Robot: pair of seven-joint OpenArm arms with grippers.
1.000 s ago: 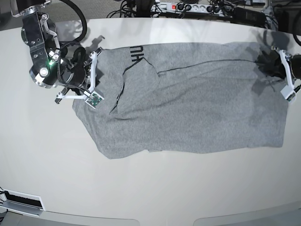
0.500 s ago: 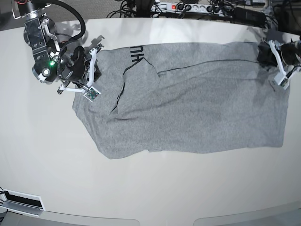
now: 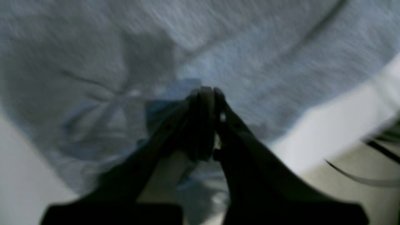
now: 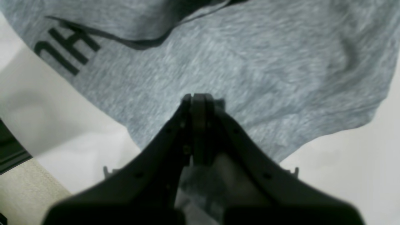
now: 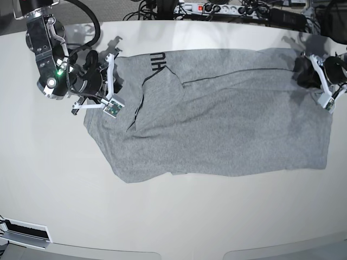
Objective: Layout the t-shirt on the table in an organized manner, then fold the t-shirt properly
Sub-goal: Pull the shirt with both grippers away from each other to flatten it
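Note:
The grey t-shirt (image 5: 217,119) lies spread and rumpled across the table (image 5: 173,216), with its black lettering (image 5: 157,62) partly showing by a folded-over flap near the far edge. My right gripper (image 5: 111,81) sits at the shirt's left edge. In the right wrist view it (image 4: 200,97) is shut, cloth (image 4: 250,62) bunched under its fingers, beside the lettering (image 4: 67,50). My left gripper (image 5: 303,71) is at the shirt's far right corner. The blurred left wrist view shows it (image 3: 204,90) shut, with creases in the t-shirt (image 3: 250,47) running to its tips.
A power strip and cables (image 5: 217,8) run behind the table's far edge. A white slotted fixture (image 5: 24,230) sits at the front left corner. The table's rim and a dangling cable (image 3: 359,175) show to the right of the left gripper.
The left arm has barely moved at the shirt's right side. The right arm drifted slightly away and back. The shirt's outline looks almost the same.

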